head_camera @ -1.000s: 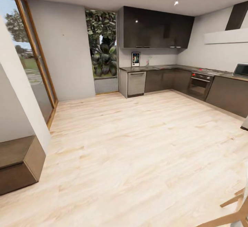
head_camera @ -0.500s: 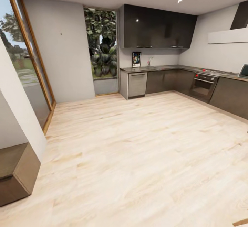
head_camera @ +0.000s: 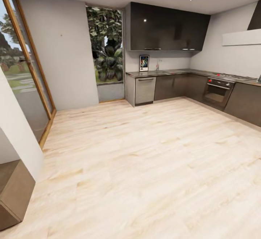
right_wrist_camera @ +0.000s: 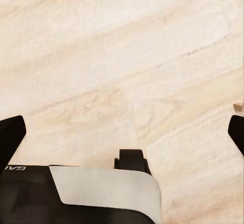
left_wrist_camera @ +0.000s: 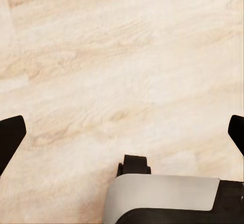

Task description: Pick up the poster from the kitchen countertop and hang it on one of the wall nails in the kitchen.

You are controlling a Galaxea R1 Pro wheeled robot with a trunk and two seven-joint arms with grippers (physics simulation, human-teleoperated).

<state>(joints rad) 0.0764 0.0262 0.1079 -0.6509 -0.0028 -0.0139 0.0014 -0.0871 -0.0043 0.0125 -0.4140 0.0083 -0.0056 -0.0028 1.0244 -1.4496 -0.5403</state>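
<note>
Ok, head view: upright framed Star Wars poster with white border (head_camera: 144,63) stands at 12 o'clock on the glossy grey L-shaped kitchen countertop (head_camera: 174,72), against the wall. Tiny dark wall nail (head_camera: 61,35) at 11 o'clock on pale grey wall. Left wrist view: left gripper (left_wrist_camera: 122,132) jaws spread wide, empty, above pale wood plank floor (left_wrist_camera: 117,56). Right wrist view: right gripper (right_wrist_camera: 122,132) likewise wide apart, empty.

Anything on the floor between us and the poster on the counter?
Nothing visible: bare wooden floor runs up to the cabinets. The poster stands upright on the countertop, against the wall near its left end.
</note>
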